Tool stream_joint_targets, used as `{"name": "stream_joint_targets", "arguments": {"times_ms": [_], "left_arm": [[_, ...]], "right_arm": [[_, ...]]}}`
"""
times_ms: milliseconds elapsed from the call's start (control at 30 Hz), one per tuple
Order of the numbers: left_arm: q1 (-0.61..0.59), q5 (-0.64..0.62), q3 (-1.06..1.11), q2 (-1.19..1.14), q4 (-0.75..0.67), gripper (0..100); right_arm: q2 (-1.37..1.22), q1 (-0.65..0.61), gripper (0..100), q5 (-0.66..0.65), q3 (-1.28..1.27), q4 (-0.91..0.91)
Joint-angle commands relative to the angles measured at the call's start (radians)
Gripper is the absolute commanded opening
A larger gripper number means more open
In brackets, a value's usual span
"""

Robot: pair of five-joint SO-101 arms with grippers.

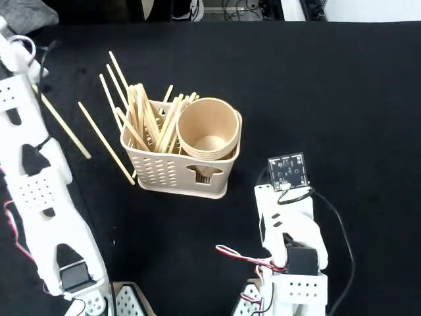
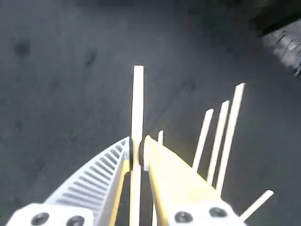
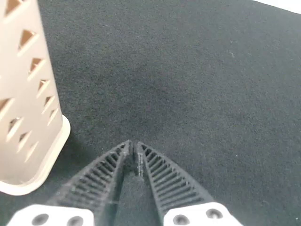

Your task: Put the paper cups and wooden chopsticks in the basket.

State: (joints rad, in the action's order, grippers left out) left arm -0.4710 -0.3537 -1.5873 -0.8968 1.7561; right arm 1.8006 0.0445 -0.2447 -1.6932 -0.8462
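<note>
Black surface (image 1: 329, 99) carries the basket (image 1: 174, 172), already holding the paper cups (image 1: 207, 128) and most wooden chopsticks (image 1: 148, 118). My left fingers (image 2: 146, 147) pinch a single chopstick (image 2: 137, 103) well left of it (a loose chopstick (image 1: 105, 141) waits beside the basket); my right fingers (image 3: 139, 150) sit closed, empty.

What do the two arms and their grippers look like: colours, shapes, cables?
Both arms are blocky white plastic: the left arm has dark cut-outs, the right arm carries a small black circuit board, a black cable and red wires. The left gripper has pale fingers, one ribbed; the right gripper has black ribbed fingers on a white base.
</note>
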Motion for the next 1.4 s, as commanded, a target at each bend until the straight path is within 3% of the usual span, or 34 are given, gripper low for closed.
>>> {"name": "stream_joint_targets", "arguments": {"times_ms": [0, 367, 700, 1000, 1367], "left_arm": [[0.015, 0.098, 0.105, 0.285, 0.008, 3], [0.220, 0.150, 0.746, 0.881, -0.003, 3], [0.387, 0.150, 1.098, 1.323, -0.207, 3], [0.395, 0.150, 1.650, 1.811, -0.646, 3], [0.395, 0.146, 2.354, 2.274, -1.427, 3]], "right_arm": [[0.056, 0.014, 1.1, -0.002, 0.007, -0.002], [0.056, 0.014, 1.1, -0.002, 0.007, -0.003], [0.056, 0.014, 1.1, -0.002, 0.007, -0.003], [0.056, 0.014, 1.1, -0.002, 0.007, -0.003], [0.056, 0.014, 1.1, -0.002, 0.007, -0.003]]}}
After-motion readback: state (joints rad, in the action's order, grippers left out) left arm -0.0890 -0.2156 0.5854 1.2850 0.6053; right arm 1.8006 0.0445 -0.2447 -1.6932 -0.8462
